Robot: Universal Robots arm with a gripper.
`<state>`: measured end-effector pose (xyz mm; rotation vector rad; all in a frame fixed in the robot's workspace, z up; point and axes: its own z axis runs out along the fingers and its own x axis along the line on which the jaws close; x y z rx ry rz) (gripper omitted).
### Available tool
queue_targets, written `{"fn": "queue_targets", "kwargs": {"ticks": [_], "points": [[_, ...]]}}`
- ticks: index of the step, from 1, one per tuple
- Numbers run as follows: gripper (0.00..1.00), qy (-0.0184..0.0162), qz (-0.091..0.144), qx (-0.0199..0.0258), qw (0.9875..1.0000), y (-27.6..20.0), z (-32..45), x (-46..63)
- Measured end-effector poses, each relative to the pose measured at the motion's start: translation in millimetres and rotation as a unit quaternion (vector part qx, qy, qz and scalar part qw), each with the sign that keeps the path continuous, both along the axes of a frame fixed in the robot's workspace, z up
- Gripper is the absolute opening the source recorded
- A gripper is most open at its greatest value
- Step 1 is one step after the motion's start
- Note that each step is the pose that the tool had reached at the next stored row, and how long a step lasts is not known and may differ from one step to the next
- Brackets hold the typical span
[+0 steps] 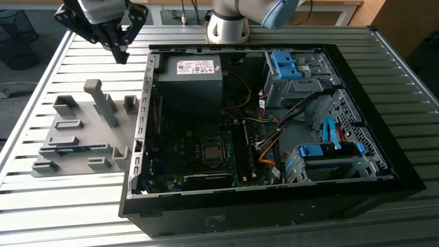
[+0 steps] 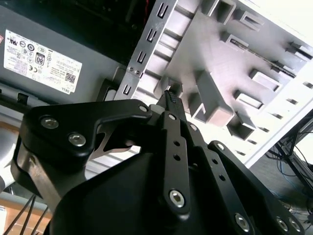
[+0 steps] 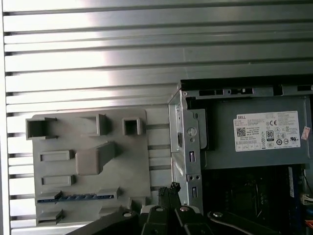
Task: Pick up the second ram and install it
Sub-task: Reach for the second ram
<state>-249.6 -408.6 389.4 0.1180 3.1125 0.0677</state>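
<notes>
The second ram (image 1: 72, 150) is a thin blue-green stick lying on edge in a slot of the grey fixture plate (image 1: 75, 136), on the side of the plate nearest the table's front edge. In the first wrist view the second ram (image 3: 78, 197) runs along the fixture plate (image 3: 88, 147). My gripper (image 1: 122, 55) hangs high over the table beyond the fixture's far end, next to the case's back corner. Its fingers are shut with nothing between them. The fingertips (image 3: 168, 188) (image 2: 171, 98) sit pressed together in both wrist views.
The open black computer case (image 1: 274, 216) lies on the exterior view's right, with the grey power supply (image 1: 192, 77), motherboard (image 1: 205, 154) and blue drive latches (image 1: 285, 64). A tall grey post (image 1: 103, 103) rises from the fixture. The slatted metal table (image 1: 69, 206) surrounds both.
</notes>
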Motion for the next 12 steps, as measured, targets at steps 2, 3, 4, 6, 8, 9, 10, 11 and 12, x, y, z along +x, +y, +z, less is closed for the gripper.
{"fn": "queue_targets", "kwargs": {"ticks": [2,3,4,6,8,9,10,11,12], "points": [[0.11,0.0000,0.000,0.0000,1.0000,-4.5,-0.1,-3.2],[0.11,0.0000,0.000,0.0000,1.0000,-6.0,-0.2,-5.7],[0.11,0.0000,0.000,0.0000,1.0000,-7.0,-0.3,-8.8],[0.11,0.0000,0.000,0.0000,1.0000,-8.3,-0.5,-17.7],[0.11,0.0000,0.000,0.0000,1.0000,-8.8,-0.6,-26.6],[0.11,0.0000,0.000,0.0000,1.0000,-8.9,-0.7,-31.2],[0.11,0.0000,0.000,0.0000,1.0000,-8.9,-0.8,-35.7],[0.11,0.0000,0.000,0.0000,1.0000,-8.9,-0.9,-40.2],[0.11,0.0000,0.000,0.0000,1.0000,-8.9,-1.0,-45.0]]}}
